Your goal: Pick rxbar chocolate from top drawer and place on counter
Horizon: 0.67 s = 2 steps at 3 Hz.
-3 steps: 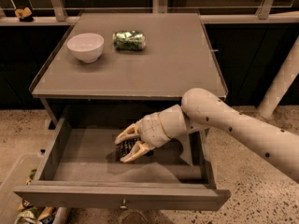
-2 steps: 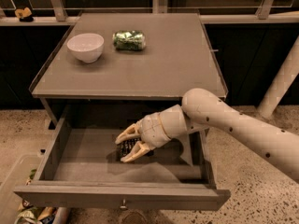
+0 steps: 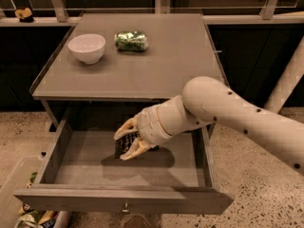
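Note:
The top drawer (image 3: 118,201) is pulled open below the counter (image 3: 161,65). My gripper (image 3: 126,142) is inside the drawer, above its floor, with its pale fingers (image 3: 124,127) closed around the rxbar chocolate (image 3: 127,145), a dark bar with pale print. The bar sits between the fingers and looks lifted slightly off the drawer floor, with a shadow under it. My white arm reaches in from the right over the drawer's right side.
A white bowl (image 3: 87,47) and a shiny green can stand at the back left of the counter. A clear bin with wrappers (image 3: 23,213) sits on the floor at the lower left. A white post (image 3: 289,80) leans at the right.
The gripper with the dark bar has risen slightly in the drawer; otherwise the scene is the same.

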### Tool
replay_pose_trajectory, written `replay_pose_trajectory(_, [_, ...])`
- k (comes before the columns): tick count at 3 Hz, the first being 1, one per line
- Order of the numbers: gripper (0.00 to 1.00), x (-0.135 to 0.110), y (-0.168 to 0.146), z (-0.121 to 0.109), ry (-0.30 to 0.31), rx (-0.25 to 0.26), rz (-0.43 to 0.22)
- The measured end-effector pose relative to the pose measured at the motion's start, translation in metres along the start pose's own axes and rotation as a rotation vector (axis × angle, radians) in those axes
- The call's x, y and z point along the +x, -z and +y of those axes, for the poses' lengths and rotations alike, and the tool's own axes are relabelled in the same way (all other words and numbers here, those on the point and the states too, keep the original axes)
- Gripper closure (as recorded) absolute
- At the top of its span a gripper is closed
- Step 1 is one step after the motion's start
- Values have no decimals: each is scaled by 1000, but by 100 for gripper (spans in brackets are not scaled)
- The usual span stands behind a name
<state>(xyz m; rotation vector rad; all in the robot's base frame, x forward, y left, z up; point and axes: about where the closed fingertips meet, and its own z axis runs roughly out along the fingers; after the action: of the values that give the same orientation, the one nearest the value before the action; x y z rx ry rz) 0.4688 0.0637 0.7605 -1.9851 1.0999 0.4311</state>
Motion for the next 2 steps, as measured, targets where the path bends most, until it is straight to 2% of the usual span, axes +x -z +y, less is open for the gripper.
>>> replay_pose_trajectory(1, [100, -42, 41, -13, 84, 60, 163])
replay_pose_trajectory(2, [100, -75, 63, -22, 158, 80, 262])
